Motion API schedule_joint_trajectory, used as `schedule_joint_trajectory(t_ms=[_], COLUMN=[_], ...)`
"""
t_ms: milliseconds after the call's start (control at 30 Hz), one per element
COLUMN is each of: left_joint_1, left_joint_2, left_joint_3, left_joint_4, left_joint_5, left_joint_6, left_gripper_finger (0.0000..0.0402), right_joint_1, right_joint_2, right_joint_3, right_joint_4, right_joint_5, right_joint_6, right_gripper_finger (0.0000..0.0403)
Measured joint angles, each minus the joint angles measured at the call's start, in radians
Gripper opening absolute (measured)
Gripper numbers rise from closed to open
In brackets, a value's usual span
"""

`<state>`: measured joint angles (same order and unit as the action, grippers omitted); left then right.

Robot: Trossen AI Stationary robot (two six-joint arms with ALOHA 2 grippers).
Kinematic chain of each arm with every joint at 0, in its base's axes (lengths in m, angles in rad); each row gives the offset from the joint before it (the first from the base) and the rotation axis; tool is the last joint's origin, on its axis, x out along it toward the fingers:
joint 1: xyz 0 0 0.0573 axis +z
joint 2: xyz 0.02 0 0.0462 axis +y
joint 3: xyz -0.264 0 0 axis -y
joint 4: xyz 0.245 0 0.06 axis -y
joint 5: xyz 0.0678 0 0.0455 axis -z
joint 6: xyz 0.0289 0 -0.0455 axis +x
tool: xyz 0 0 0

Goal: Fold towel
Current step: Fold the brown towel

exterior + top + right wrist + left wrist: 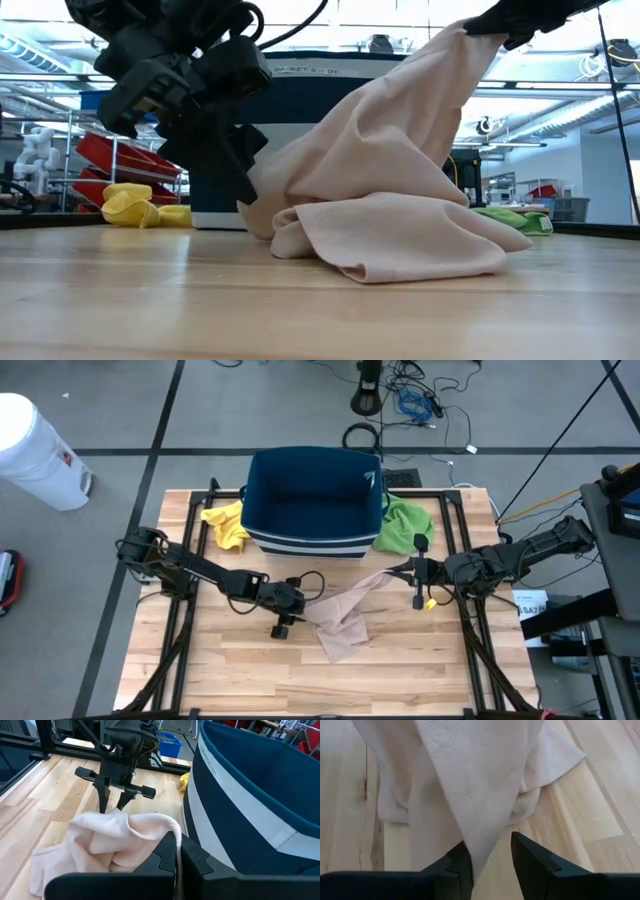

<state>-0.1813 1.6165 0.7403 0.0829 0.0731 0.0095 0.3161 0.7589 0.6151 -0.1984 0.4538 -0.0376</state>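
beige towel (345, 615) bunched mid-table, just before the blue bin (312, 500). right gripper (176, 851) clamped on one lifted corner; left gripper (487, 865) part open around another edge low by the table (250, 670).

Bright, even overhead light; low-view foreground perhaps slightly soft.

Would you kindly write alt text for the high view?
A beige towel lies crumpled on a wooden table, pinched by the shut right claw, with the left claw part open around it. Behind it stands a navy bin, with yellow and green cloths beside it.
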Motion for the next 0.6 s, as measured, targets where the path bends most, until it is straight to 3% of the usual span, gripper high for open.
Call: schedule_joint_trajectory(t_ms=[433,600], left_joint_1=[0.0,0.0], left_joint_2=[0.0,0.0], left_joint_3=[0.0,0.0], left_joint_4=[-0.022,-0.029], left_joint_5=[-0.094,-0.142], left_joint_6=[0.034,0.082], left_gripper_finger=[0.0124,0.0074], right_joint_1=[0.0,0.0], right_joint_2=[0.0,0.0], right_joint_3=[0.0,0.0], right_joint_4=[-0.01,-0.016], right_joint_5=[-0.007,-0.007], right_joint_6=[0.022,0.026], right_gripper_finger=[0.0,0.0])
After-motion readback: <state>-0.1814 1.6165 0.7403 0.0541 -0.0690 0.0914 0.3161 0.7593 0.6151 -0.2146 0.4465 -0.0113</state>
